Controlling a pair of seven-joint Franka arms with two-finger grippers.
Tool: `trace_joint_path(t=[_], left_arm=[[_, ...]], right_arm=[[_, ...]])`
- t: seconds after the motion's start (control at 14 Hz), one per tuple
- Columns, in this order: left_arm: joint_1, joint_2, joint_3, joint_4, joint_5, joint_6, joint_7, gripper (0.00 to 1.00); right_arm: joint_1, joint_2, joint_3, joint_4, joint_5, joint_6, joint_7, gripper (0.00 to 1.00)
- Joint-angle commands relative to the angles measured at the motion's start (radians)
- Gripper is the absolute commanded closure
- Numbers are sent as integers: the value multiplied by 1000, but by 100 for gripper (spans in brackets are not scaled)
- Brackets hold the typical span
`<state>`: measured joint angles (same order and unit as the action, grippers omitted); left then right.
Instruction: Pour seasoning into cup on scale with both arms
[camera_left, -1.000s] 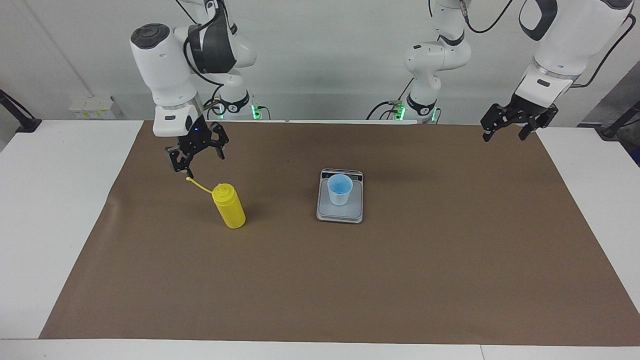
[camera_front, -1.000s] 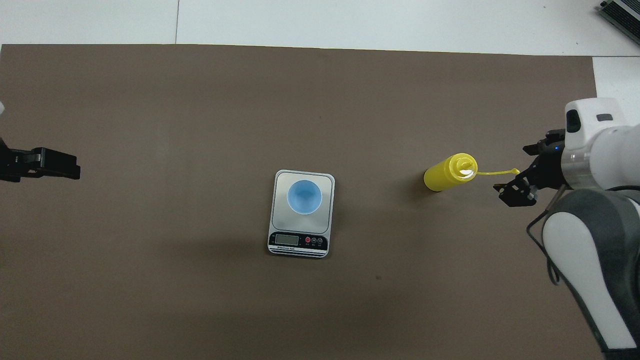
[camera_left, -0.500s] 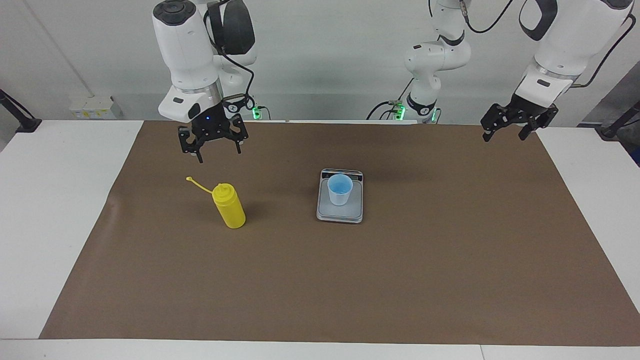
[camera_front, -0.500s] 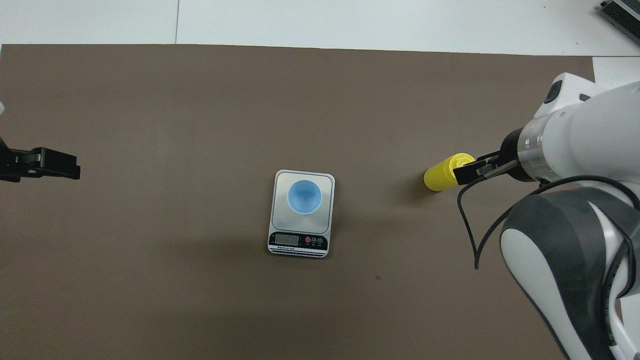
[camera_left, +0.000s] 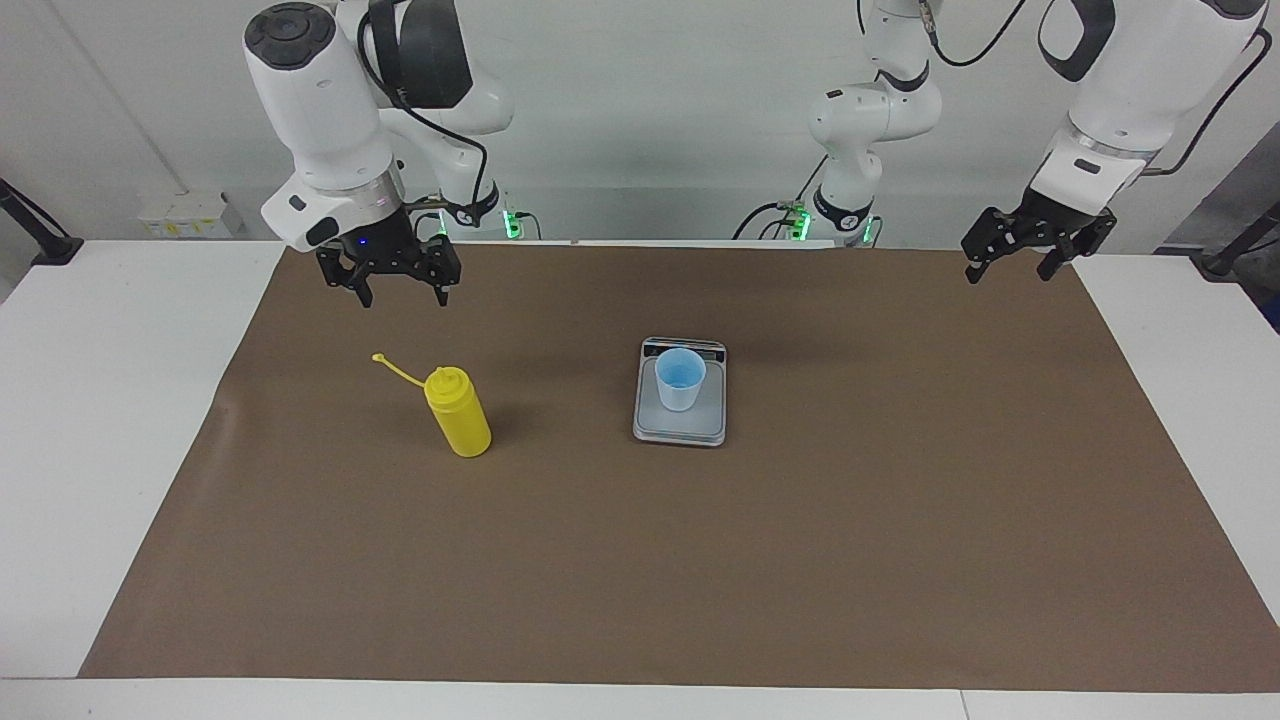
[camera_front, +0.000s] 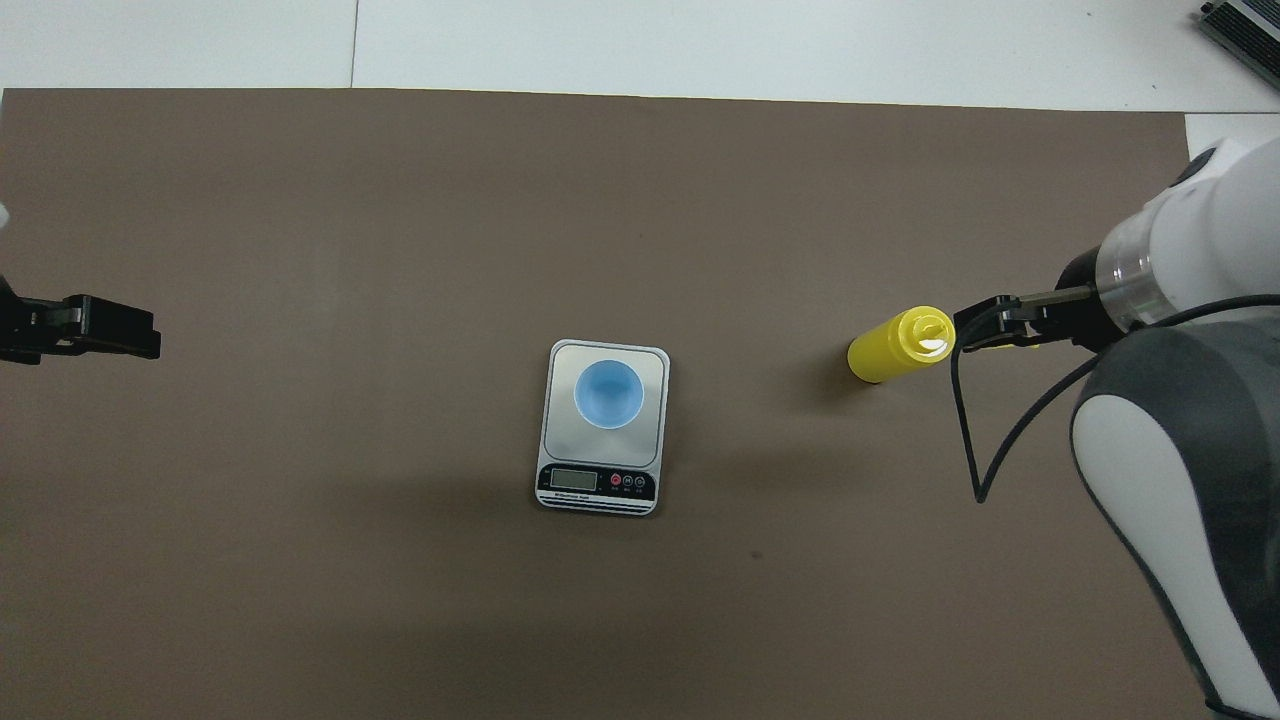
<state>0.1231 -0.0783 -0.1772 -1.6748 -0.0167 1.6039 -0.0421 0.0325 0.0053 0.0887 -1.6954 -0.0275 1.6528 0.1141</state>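
The yellow bottle's cap strap (camera_left: 393, 368) was shown in the facing view but was covered by the right tool (camera_front: 1000, 325) in the overhead view. That right tool (camera_left: 400, 293), fingers spread, was held above the strap, clear of the upright bottle (camera_left: 457, 412). The empty blue cup (camera_left: 680, 378) was stood on the scale (camera_left: 680, 425) mid-table, while the left tool (camera_left: 1012, 263), spread, was kept waiting at its own end.

No text, label, brand or number could be read anywhere. The scale (camera_front: 603, 428) carried a display strip and small round buttons along its edge nearest the robots, but no figures or markings on them were legible.
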Motion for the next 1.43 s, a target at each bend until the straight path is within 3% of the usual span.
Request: trace_joint_path(t=[0.0,0.57,1.36], left_arm=[[10,-14,-4,-13,4,-9,-9,0],[10,-14,-4,-13,3,-9,-9,0],[10,-14,-4,-13,4,-10,-9,0]], right_arm=[[1,-41,6,-49,-3,13,85,0],[-5,-31,8,-7,38,61,20,0],[-6,-47,3,-13,40,12,-14,0]])
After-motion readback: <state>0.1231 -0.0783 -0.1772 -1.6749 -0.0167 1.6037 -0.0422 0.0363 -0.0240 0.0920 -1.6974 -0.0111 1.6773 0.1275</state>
